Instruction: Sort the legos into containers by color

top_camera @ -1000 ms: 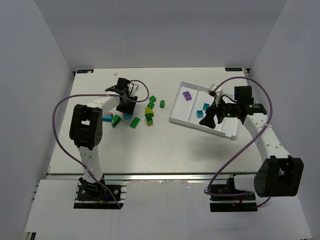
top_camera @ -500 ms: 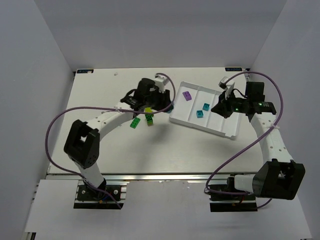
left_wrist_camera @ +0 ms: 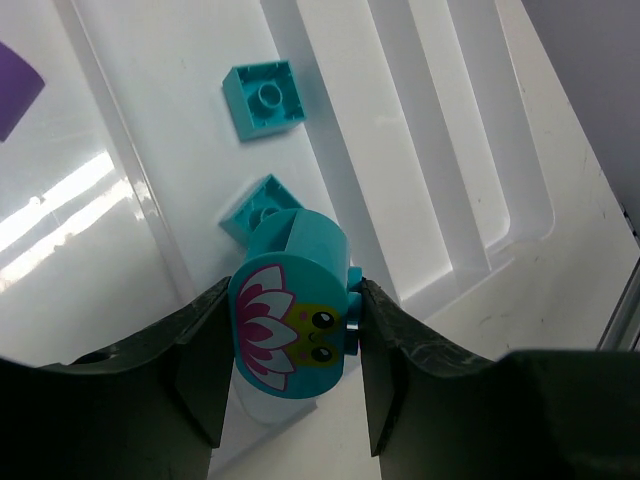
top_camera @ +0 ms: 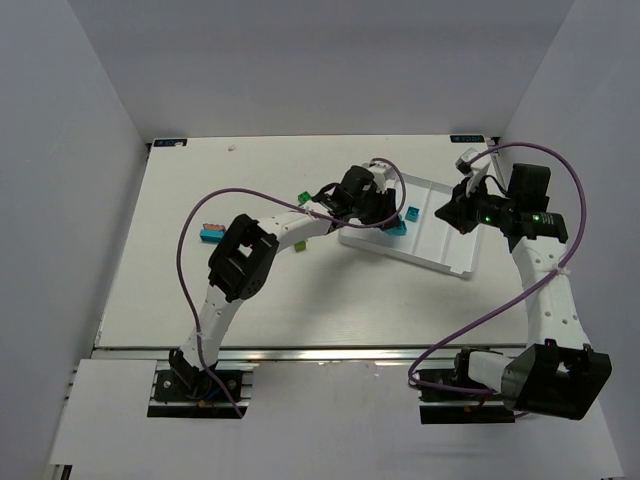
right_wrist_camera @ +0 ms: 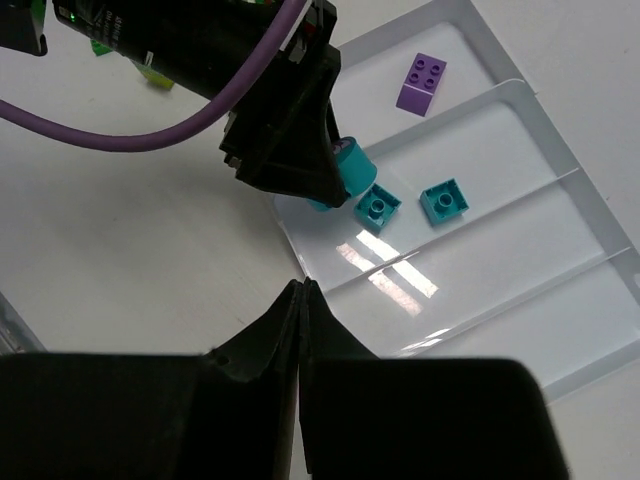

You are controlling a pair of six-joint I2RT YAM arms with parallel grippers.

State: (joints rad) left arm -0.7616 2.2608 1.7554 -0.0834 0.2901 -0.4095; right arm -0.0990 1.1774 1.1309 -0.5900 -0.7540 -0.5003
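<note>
My left gripper [left_wrist_camera: 290,312] is shut on a teal rounded lego [left_wrist_camera: 292,300] printed with a flower and a face. It hangs over the near end of the middle container of the white tray [top_camera: 410,257], seen also in the top view as the left gripper [top_camera: 392,222]. Two teal bricks [left_wrist_camera: 265,97] [left_wrist_camera: 255,212] lie in that container. A purple brick [right_wrist_camera: 422,82] lies in the container beside it. My right gripper [right_wrist_camera: 302,290] is shut and holds nothing, above the tray's right part as the right gripper [top_camera: 447,212].
Loose legos remain on the table left of the tray: a green one [top_camera: 301,196] and a teal one [top_camera: 210,235]. The left arm's purple cable [right_wrist_camera: 150,135] loops over the table. The third container [right_wrist_camera: 560,300] holds nothing visible.
The left arm swung right from the loose pile to the tray, carrying the teal lego. The right gripper closed and drew back toward the tray's right side.
</note>
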